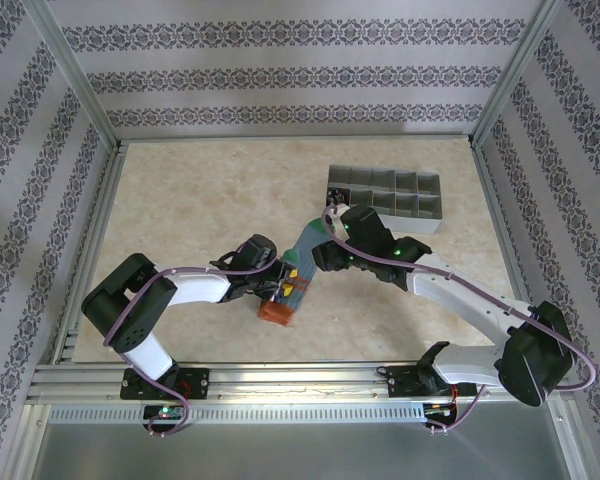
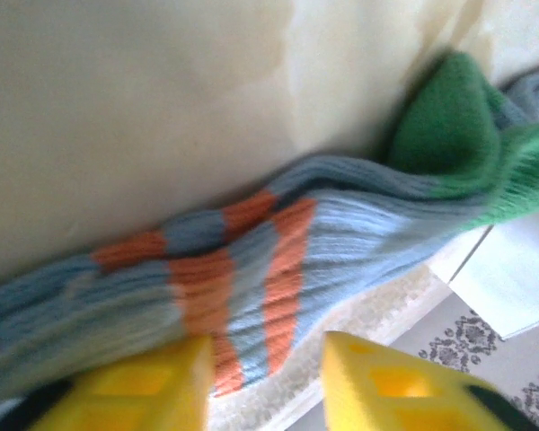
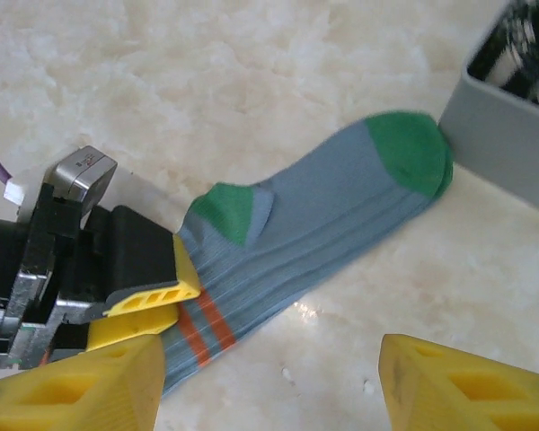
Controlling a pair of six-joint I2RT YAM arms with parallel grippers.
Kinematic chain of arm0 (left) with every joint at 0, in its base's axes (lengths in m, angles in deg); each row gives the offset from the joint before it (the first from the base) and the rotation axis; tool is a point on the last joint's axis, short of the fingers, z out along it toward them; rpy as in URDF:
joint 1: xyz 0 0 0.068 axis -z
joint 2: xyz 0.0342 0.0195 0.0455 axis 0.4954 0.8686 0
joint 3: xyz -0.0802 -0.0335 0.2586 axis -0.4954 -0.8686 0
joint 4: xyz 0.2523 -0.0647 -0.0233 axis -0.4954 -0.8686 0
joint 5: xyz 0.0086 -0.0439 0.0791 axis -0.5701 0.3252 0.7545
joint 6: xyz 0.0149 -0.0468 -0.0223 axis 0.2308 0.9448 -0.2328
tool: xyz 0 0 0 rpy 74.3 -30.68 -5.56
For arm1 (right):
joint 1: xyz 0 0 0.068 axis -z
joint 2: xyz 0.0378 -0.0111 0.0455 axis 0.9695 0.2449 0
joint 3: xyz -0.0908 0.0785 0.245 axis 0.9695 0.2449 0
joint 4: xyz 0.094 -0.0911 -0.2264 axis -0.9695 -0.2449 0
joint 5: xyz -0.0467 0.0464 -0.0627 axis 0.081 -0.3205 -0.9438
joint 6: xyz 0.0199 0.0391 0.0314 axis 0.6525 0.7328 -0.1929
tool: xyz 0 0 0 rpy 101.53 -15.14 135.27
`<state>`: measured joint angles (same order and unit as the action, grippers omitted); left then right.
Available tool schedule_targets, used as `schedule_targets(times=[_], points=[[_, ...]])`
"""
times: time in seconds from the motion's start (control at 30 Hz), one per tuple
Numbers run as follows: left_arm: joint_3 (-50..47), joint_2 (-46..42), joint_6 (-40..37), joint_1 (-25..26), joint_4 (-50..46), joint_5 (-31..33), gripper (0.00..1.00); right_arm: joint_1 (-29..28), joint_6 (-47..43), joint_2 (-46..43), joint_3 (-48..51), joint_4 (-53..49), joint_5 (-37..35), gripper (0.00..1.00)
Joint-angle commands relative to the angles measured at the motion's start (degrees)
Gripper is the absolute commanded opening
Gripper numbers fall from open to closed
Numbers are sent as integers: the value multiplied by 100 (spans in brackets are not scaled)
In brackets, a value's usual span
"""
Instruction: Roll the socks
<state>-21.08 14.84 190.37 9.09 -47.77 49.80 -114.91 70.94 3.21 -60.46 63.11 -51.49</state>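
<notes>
Top external — sock (image 1: 305, 248) diagonal, toe farthest.

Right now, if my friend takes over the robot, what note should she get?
Left gripper: open, fingertips at the orange bands of the blue-teal sock.
Right gripper: open, holding nothing, above the sock.
The sock lies stretched out on the table, its green end by the grey tray.
Something black-and-white striped sits in the tray, too blurred to name.
Done: nothing rolled. Left: all the rolling.

Beige marbled table (image 1: 200, 200), blue sock (image 1: 306, 248) lying flat mid-table, grey divided tray (image 1: 432, 222) at the back, right of centre, sock's green end touching tray.
</notes>
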Motion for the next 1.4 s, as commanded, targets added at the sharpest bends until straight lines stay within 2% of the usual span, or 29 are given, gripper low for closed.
schedule_targets(times=[0.0,0.07,0.13,0.27,0.4,0.5,0.6,0.8,0.87,1.1,1.27,1.37], points=[[-66,-412,250,34,-681,201,50,-55,-1193,-248,368,479,495,64],[91,-913,-110,-139,-1407,320,60,-432,-1921,-393,653,688,678,64],[163,-1418,-464,-396,-2032,386,62,-917,-2457,-429,910,861,674,65],[38,-2520,-1269,-1190,-3242,339,59,-1984,-3008,-74,1200,1298,98,67],[-65,-3438,-2636,-1958,-4364,236,55,-2768,-3258,692,1041,1605,-725,68],[-173,-3906,-3442,-2127,-4776,131,52,-3095,-3442,1257,939,1870,-1196,68],[-372,-4247,-3824,-2129,-5078,12,51,-3184,-3519,1684,789,2003,-1389,68],[-1058,-4945,-3440,-2123,-5023,-134,48,-3256,-3502,2234,499,2005,-1457,63],[-1175,-5018,-3319,-2127,-4938,-171,47,-3263,-3460,2377,422,1986,-1528,58],[-1075,-4833,-3404,-2129,-4843,-225,47,-3263,-3185,2608,303,1766,-1484,15],[-1066,-4758,-3371,-2125,-4741,-251,47,-3263,-3013,2505,363,1638,-1346,1],[-1035,-4706,-3393,-2126,-4716,-273,47,-3263,-2971,2348,361,1579,-1232,0]])
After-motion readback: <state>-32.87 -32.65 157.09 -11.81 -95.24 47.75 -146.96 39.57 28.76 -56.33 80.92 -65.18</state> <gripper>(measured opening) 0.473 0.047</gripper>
